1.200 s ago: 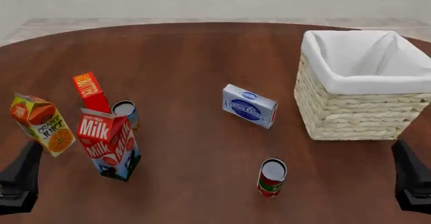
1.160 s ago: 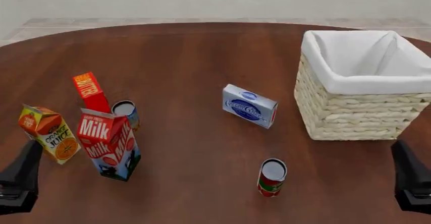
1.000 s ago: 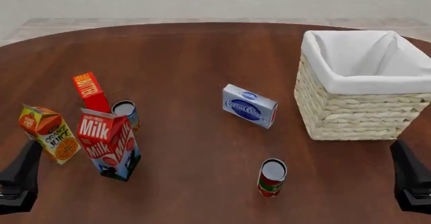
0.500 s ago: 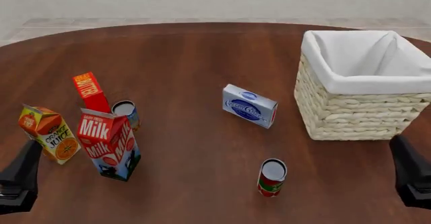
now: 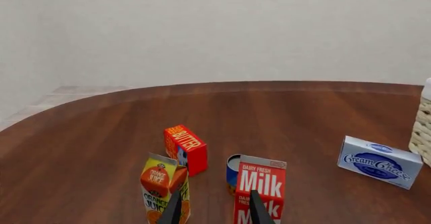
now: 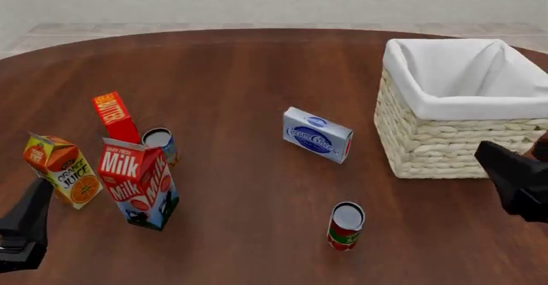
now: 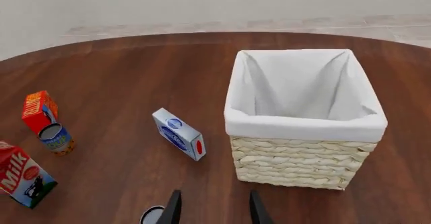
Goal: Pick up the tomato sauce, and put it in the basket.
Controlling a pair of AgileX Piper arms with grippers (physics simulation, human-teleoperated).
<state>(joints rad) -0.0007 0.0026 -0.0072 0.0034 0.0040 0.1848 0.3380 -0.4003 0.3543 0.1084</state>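
The tomato sauce (image 6: 346, 226), a small can with a red label, green band and silver top, stands upright on the brown table near the front, centre-right. Only its silver top (image 7: 153, 215) shows in the right wrist view. The basket (image 6: 445, 147), pale wicker with a white cloth lining, stands at the right and holds nothing; it looms large in the right wrist view. My right gripper (image 6: 492, 156) is open beside the basket's front corner, right of the can and apart from it. My left gripper (image 6: 38, 192) is open at the front left, holding nothing.
At the left stand a milk carton (image 6: 137, 182), an orange juice carton (image 6: 60, 169), a red butter box (image 6: 114, 117) and a bluish-labelled can (image 6: 160, 144). A cream cheese box (image 6: 317, 134) lies mid-table, between the basket and those items.
My right gripper has moved forward and left, up beside the basket's front corner. The orange juice carton shifted down and right at the start, then stayed still. The left gripper has not moved.
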